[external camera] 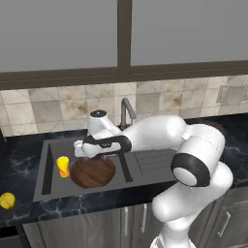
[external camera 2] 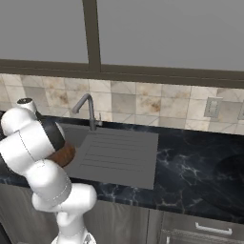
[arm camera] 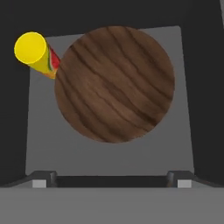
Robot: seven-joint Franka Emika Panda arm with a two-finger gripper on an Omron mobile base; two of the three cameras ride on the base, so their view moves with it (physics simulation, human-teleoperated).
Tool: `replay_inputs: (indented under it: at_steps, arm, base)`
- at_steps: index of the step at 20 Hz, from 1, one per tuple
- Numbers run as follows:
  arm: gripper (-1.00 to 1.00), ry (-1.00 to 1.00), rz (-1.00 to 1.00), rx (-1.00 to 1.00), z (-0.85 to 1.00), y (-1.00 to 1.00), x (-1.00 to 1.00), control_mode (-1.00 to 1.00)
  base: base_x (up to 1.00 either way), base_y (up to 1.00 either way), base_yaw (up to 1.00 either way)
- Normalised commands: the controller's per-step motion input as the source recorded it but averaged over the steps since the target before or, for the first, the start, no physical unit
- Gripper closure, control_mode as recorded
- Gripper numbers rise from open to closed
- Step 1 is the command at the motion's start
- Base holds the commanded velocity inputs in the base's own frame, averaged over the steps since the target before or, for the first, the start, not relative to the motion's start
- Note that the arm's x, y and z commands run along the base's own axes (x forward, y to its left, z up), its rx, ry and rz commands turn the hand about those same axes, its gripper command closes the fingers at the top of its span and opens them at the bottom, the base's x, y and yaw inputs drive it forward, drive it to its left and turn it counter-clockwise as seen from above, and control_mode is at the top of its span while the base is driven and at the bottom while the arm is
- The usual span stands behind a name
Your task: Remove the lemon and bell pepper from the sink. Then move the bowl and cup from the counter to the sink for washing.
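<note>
Left base view: the dark grey sink (external camera: 48, 167) holds the wooden bowl (external camera: 93, 172) with the yellow cup (external camera: 63, 166) upright just beside it; the lemon (external camera: 7, 200) sits on the black marbled counter (external camera: 19, 150), well apart from the basin and near the picture's edge.
Right base view: the ribbed drainboard (external camera 2: 119, 155) and curved grey faucet (external camera 2: 85, 108) are plain; the arm covers most of the basin, leaving a brown sliver of bowl (external camera 2: 64, 155).
Hand view: looking down into the sink (arm camera: 109, 153), the bowl (arm camera: 114, 83) is a round disc of dark streaked wood grain; the cup (arm camera: 37, 53) shows its red mark and seems to touch the bowl's rim, though I can't be sure.
Gripper (external camera: 83, 151): above the bowl, its fingertips (arm camera: 43, 179) spread wide, holding nothing.
Hidden: the bowl's upper edge, behind the hand.
</note>
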Motion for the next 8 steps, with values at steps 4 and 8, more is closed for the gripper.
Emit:
replay_inputs:
  at_steps: [4, 8]
  arm:
    - [-1.00, -0.06, 0.00, 0.07, 0.29, -0.40, -0.31, -1.00]
    - [-1.00, 0.00, 0.00, 0.03, 0.32, -0.40, -0.28, -1.00]
  base:
    - [0.00, 0.00, 0.00]
    - [0.00, 0.00, 0.00]
